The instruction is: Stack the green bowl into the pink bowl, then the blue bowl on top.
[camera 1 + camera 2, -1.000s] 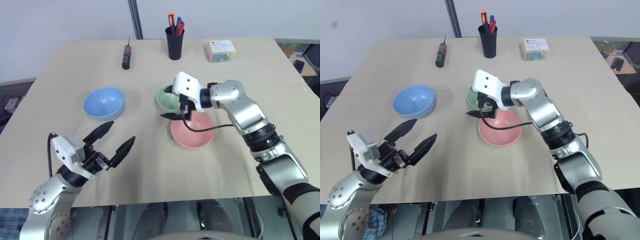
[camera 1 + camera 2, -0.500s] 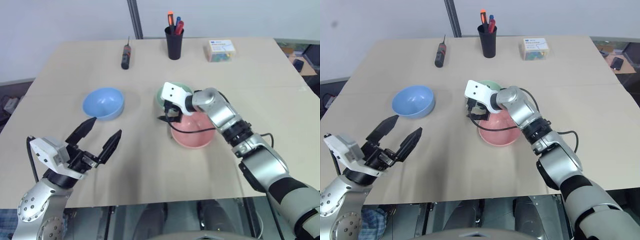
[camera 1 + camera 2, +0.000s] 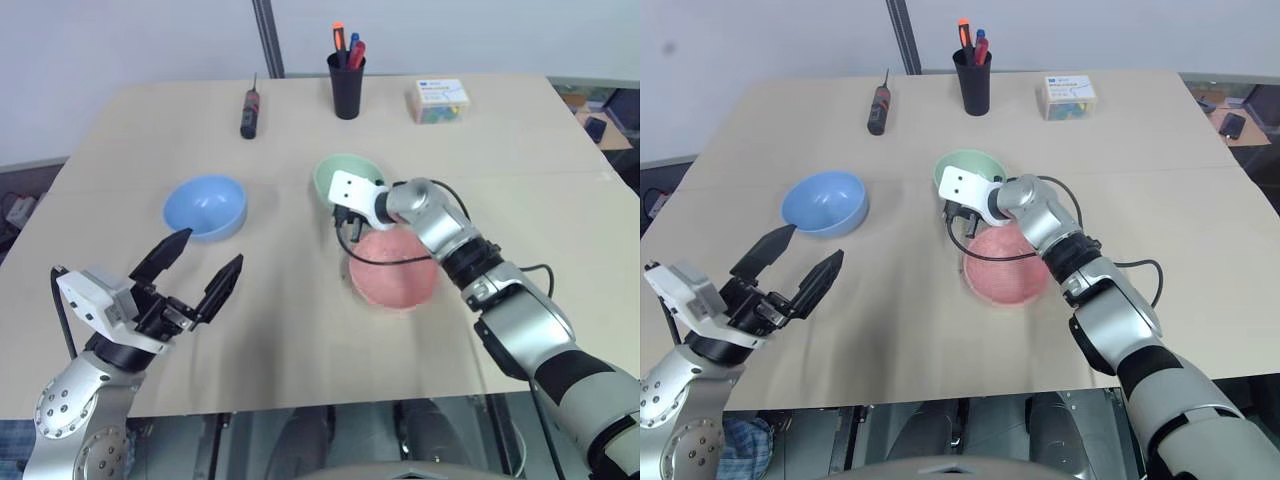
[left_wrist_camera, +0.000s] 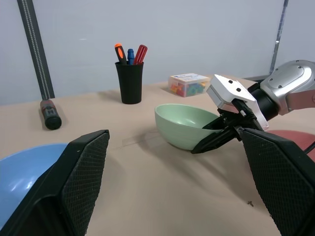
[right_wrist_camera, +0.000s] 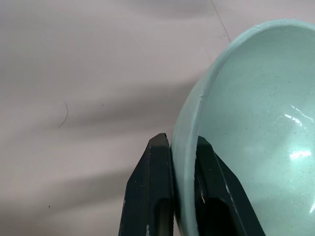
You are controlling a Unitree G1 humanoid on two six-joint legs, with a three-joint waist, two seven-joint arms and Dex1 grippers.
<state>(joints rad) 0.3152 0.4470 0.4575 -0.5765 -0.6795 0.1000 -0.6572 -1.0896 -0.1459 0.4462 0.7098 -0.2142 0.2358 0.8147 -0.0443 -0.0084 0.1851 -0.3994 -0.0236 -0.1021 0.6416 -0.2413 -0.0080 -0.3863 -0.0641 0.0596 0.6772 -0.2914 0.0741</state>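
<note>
The green bowl [image 3: 345,178] stands upright at the table's middle, just behind the pink bowl [image 3: 395,272]. My right gripper [image 3: 341,214] reaches to the green bowl's near-left rim. In the right wrist view its two fingers [image 5: 158,162] are shut on that rim [image 5: 186,142], one inside and one outside. The blue bowl [image 3: 205,205] sits alone to the left. My left gripper [image 3: 208,252] hovers open and empty, nearer to me than the blue bowl. The left wrist view also shows the green bowl [image 4: 183,124] with the right gripper [image 4: 222,133] on it.
At the table's far side stand a black pen cup [image 3: 347,78], a screwdriver [image 3: 250,112] and a small box of coloured pieces [image 3: 440,100]. A black cable loops from my right wrist over the pink bowl. The table's front edge [image 3: 300,405] runs below my left hand.
My right gripper sank from above the bowls to the green bowl's rim and shut on it. My left gripper stays open.
</note>
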